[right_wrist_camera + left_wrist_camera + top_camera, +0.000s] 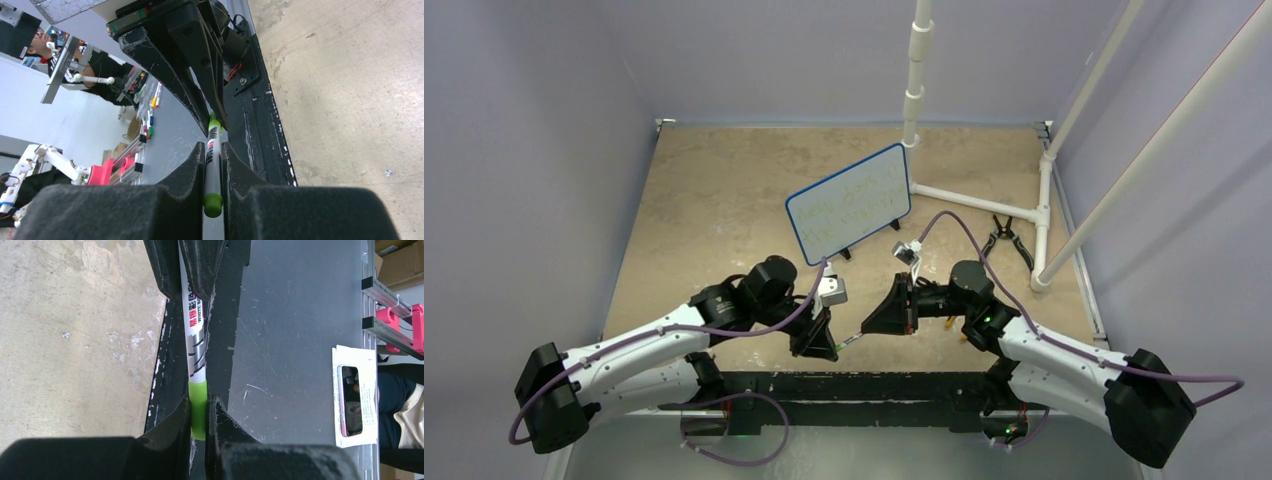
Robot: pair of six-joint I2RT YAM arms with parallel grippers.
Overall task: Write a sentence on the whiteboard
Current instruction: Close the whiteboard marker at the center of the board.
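Tan table (pixel 704 200), whiteboard (pixel 849 205) beyond left gripper's (pixel 833 347) marker (pixel 852 340)

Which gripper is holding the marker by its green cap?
The left gripper: it pinches the green cap, while the right gripper clamps the white printed barrel of the same marker.

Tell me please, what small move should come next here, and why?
Probably press the grippers slightly together to seat the cap. The board already carries two green rows; the left gripper is shut on the marker's green cap and the right gripper on its white body, so capping seems under way. Whether it is fully seated, I cannot tell.
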